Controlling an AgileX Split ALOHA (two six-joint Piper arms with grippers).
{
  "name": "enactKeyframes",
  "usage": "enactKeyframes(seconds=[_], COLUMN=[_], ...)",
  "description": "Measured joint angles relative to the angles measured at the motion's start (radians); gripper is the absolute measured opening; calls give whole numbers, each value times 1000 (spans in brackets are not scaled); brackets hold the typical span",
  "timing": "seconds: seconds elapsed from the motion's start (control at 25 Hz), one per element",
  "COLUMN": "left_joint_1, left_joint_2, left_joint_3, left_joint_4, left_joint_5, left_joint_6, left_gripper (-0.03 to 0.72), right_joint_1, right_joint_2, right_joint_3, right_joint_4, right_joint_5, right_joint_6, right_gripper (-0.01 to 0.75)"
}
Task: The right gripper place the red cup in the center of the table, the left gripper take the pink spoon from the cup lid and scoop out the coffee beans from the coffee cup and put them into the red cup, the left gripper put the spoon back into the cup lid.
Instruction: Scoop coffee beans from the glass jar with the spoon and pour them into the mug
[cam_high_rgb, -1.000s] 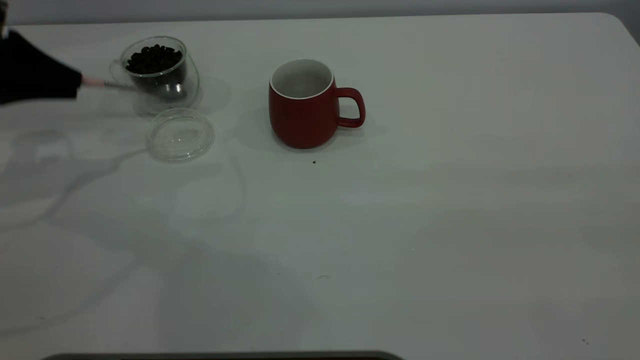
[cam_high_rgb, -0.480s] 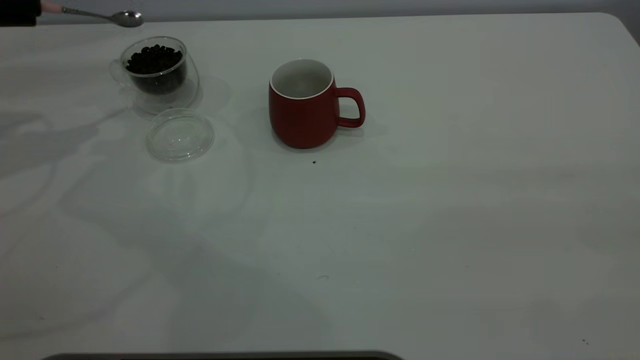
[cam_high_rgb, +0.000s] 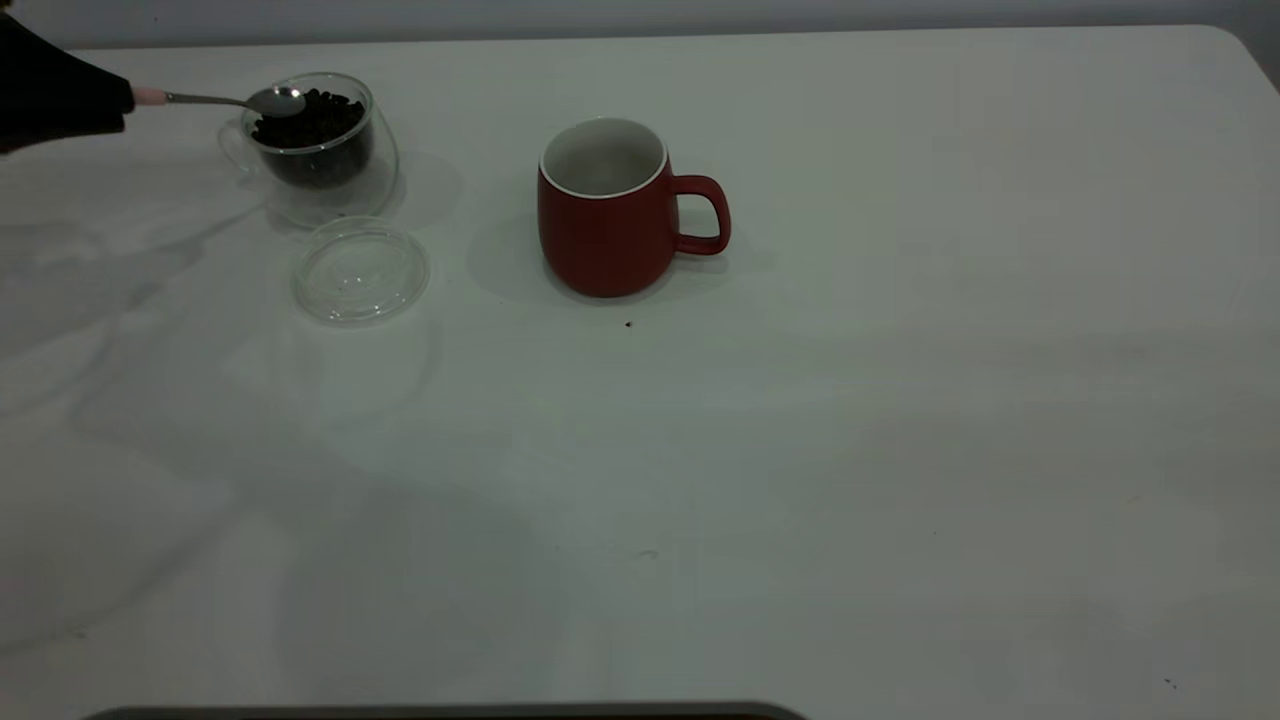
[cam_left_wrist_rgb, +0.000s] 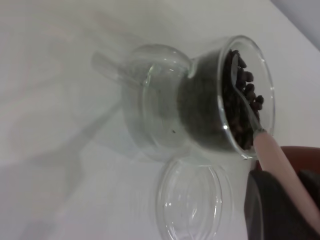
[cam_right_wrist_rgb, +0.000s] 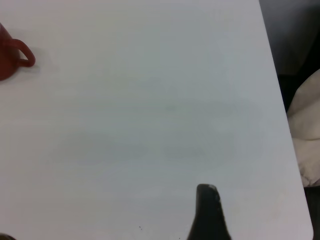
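Over glossy beans (cam_high_rgb: 305, 118), metal-bowled pink spoon (cam_high_rgb: 225, 99)

red cup (cam_high_rgb: 605, 235) dark red, white inside | coffee beans (cam_high_rgb: 308, 118) brown-black | pink spoon (cam_high_rgb: 215, 100) handle

Clear glossy glass is forming the coffee cup (cam_high_rgb: 318, 150) and cup lid (cam_high_rgb: 360, 270); the pink spoon (cam_high_rgb: 225, 100) is showing shiny metal; the red cup (cam_high_rgb: 610, 215) is looking matt ceramic on the smooth white desk (cam_high_rgb: 800, 450).

My surface (cam_high_rgb: 900, 450) is plain white with a rounded far corner and a few tiny dark specks. Soft grey shadows lie across its left half. Behind it runs a grey wall (cam_high_rgb: 640, 15). Beyond one edge sits something pale and cream-coloured (cam_right_wrist_rgb: 306, 135).
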Motion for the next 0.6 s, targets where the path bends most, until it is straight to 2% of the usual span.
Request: enactKeyframes(seconds=[0.6], left_joint_1=[-1], left_joint_2=[76], left_joint_3=[-7], left_joint_4=[-25], left_joint_5=[58], left_joint_6=[23], left_gripper=[125], right_joint_1=[0], right_joint_2=[0], right_joint_3=[0], right_joint_4=[0], right_joint_5=[1], right_joint_6=[0], right_gripper=[591])
